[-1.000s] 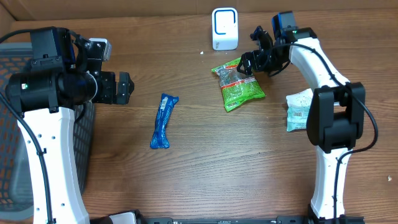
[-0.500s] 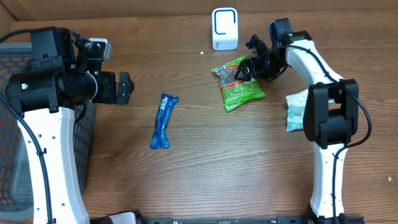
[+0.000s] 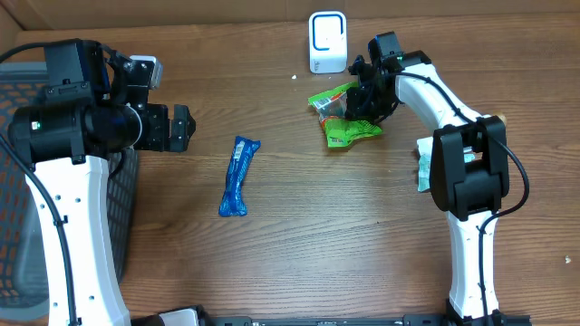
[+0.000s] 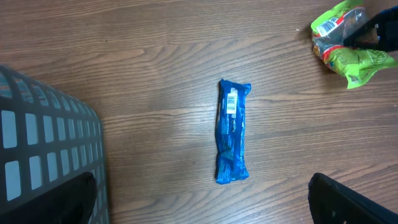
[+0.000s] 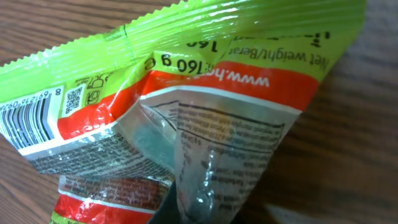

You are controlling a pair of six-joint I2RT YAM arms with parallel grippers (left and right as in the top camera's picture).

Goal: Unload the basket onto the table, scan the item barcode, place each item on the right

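Right wrist shows the barcode [image 5: 28, 121] on the green packet [image 5: 217, 37]; right jaws clamp it; left jaws apart.

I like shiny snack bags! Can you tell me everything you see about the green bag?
The green bag is shiny, crinkly plastic with an orange-red band, a white panel of tiny print, a barcode and a small square code near one edge. It is bunched up over the wooden table, near the white scanner. The right gripper is shut on its crumpled middle, pinching the plastic into folds.
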